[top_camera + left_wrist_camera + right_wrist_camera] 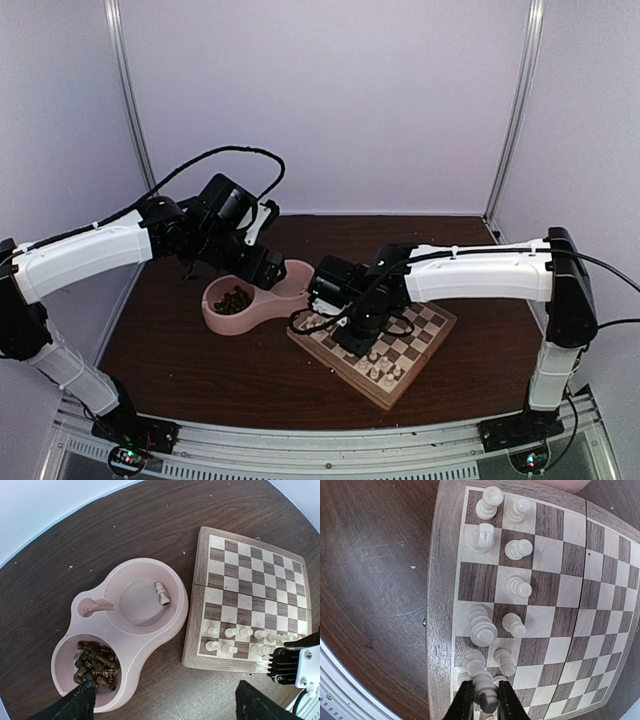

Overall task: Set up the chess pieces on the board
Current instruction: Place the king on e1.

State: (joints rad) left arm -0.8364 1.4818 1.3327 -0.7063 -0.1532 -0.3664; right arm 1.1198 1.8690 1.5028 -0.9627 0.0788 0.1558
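Observation:
The wooden board [425,330] lies right of centre, with several cream chess pieces [482,627] standing in the two rows along one edge. My right gripper [485,701] is shut on one cream piece [487,690], held just above that edge near the other pieces. In the top view this gripper [358,345] hangs over the board's near-left part. My left gripper [165,705] is open and empty, high above the table between dish and board. Its dark fingertips [80,702] frame the view. One cream piece [162,593] lies in the pink dish.
The pink double-bowl dish [150,645] sits left of the board [260,570]. Its nearer bowl holds a heap of dark brown pieces [96,664]. The right arm's wrist housing [295,665] shows at the board's edge. Purple walls enclose the brown table [200,370].

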